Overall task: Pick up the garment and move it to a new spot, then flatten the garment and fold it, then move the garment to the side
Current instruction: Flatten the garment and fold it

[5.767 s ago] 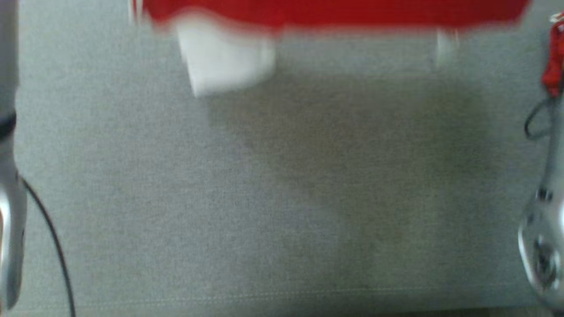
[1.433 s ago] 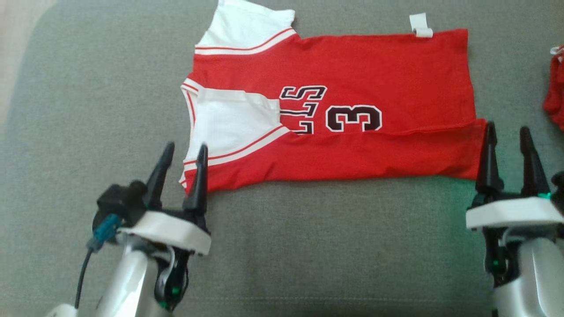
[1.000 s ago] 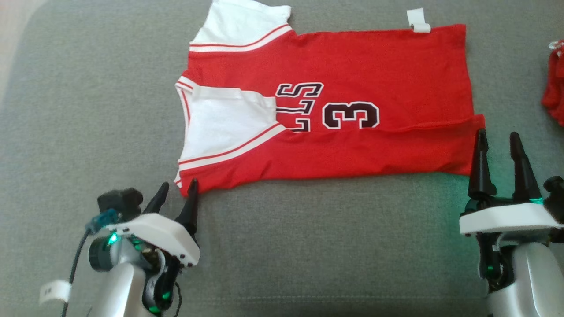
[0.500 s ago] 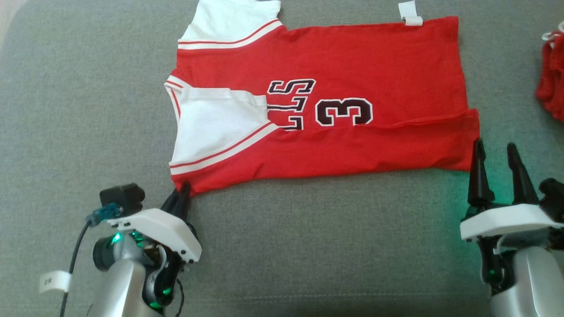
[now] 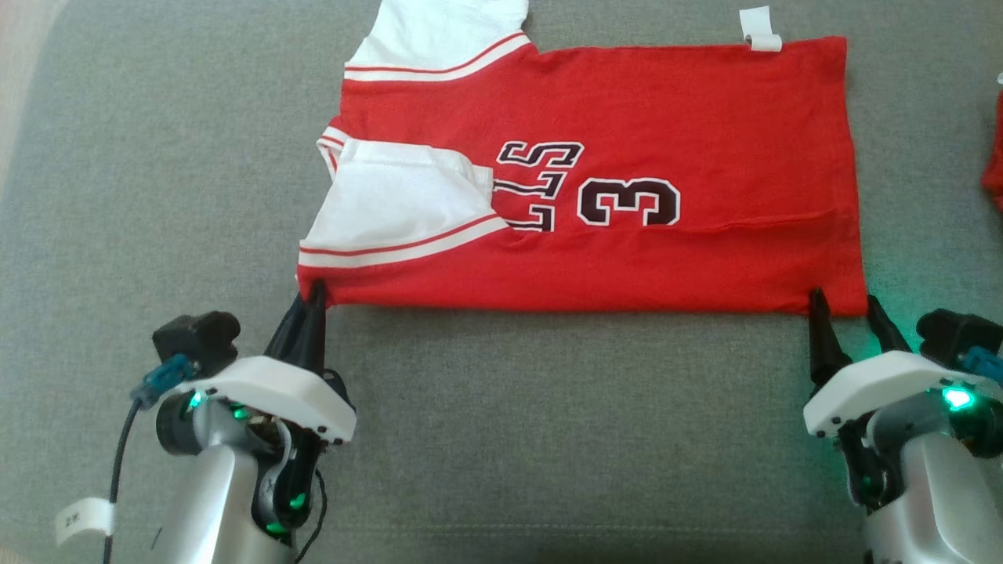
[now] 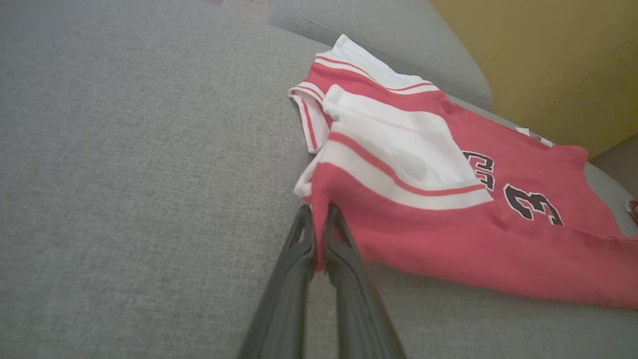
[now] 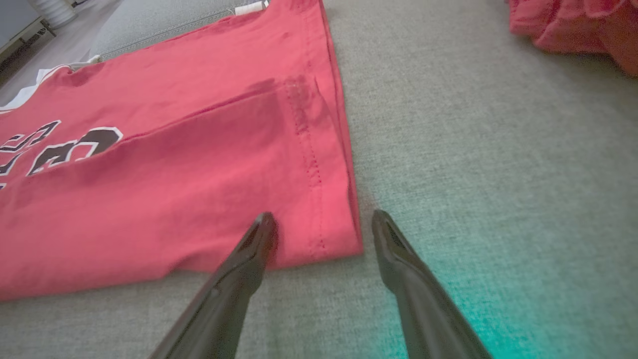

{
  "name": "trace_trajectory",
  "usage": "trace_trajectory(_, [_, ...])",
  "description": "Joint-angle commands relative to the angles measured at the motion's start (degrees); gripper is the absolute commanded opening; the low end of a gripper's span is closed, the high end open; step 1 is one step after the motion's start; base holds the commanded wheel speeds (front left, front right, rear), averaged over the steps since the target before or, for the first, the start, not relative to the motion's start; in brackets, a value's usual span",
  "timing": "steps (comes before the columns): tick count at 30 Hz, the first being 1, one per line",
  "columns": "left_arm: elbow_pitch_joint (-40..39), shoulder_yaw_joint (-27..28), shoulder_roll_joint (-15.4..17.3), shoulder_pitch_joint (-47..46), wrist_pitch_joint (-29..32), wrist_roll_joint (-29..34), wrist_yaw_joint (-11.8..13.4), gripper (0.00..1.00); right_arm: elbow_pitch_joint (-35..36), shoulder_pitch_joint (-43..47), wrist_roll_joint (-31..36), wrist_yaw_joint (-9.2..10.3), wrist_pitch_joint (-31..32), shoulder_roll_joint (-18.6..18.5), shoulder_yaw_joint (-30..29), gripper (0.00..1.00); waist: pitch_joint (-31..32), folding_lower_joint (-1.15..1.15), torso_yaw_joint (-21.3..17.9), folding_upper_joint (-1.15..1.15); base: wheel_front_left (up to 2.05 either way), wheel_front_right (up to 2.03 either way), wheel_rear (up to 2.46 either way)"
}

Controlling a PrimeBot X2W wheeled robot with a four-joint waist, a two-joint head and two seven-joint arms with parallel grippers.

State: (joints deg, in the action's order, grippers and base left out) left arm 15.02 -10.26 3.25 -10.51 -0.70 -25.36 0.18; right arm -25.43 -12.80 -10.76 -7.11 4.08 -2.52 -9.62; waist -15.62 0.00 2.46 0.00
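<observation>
The left gripper is clamped on the red jersey at its near-left corner. The right gripper is spread astride the near-right corner. A folded flap hides part of the jersey's lettering, and the frame edge cuts off another red cloth.

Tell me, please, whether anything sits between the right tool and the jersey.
Nothing visible does: the open right tool brackets the near hem corner of the jersey, with grey cushion beside it.
</observation>
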Motion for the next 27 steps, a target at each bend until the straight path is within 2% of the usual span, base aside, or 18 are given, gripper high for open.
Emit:
trace_trajectory(1, [-2.1,2.2,0.5,-1.8,-1.0,0.0,0.3,0.00,0.4,-1.7,-0.5,-0.37,0.9,-0.4,1.8,1.00,0.2,0.00,0.1,0.00,0.00,0.00,0.00])
trace_trajectory(2, [-2.0,2.1,0.6,-1.7,-1.2,0.0,0.4,0.00,-0.3,-1.8,-1.1,-0.37,1.3,-0.4,2.1,1.00,0.3,0.00,0.1,0.00,0.00,0.00,0.00])
trace_trajectory(3, [-2.0,2.1,0.7,-1.6,-1.4,0.1,0.4,0.00,-1.1,-1.9,-2.0,-0.37,1.7,-0.4,2.4,0.93,0.4,0.00,0.1,0.00,0.00,0.00,0.00])
trace_trajectory(4, [-2.0,2.1,0.7,-1.6,-1.6,0.0,0.4,0.00,-1.6,-2.0,-2.8,-0.37,2.0,-0.4,2.8,0.71,0.6,0.00,0.1,0.00,0.00,0.00,0.00])
trace_trajectory(5, [-2.0,2.1,0.8,-1.5,-1.8,0.0,0.3,0.00,-2.0,-2.1,-3.4,-0.37,2.1,-0.4,3.0,0.44,0.7,0.00,0.0,0.00,0.00,0.00,0.00])
trace_trajectory(6, [-2.0,2.1,0.8,-1.4,-2.0,0.0,0.3,0.00,-2.5,-2.1,-3.9,-0.37,2.3,-0.4,3.3,0.29,0.9,0.00,0.0,0.00,0.00,0.00,0.00])
trace_trajectory(7, [-2.0,2.1,0.9,-1.2,-2.2,0.0,0.3,0.00,-2.8,-2.2,-4.5,-0.37,2.3,-0.4,3.5,0.05,1.1,0.00,-0.1,0.00,0.00,0.00,0.00])
trace_trajectory(8, [-2.1,2.1,1.0,-1.1,-2.4,0.0,0.2,0.00,-3.1,-2.2,-4.8,-0.37,2.3,-0.4,3.7,0.00,1.4,0.00,-0.2,0.00,0.00,0.00,0.00])
trace_trajectory(15, [-4.8,2.2,2.2,2.0,-3.0,0.1,0.2,0.00,0.1,-0.6,-4.9,-0.37,1.2,-0.4,3.7,0.00,2.9,0.00,-0.9,0.00,0.00,0.00,0.00])
trace_trajectory(21, [-12.4,1.9,3.5,9.9,-1.6,0.2,1.3,0.00,10.6,6.5,-3.2,-0.37,4.2,-0.4,2.6,0.00,4.2,0.00,-1.2,0.00,0.00,0.00,0.00])
trace_trajectory(27, [-18.8,0.0,3.1,18.3,1.8,-0.2,3.1,0.00,19.8,15.2,-2.9,-0.37,8.0,-0.4,0.9,0.00,4.8,0.00,-1.0,0.00,0.00,0.00,0.00])
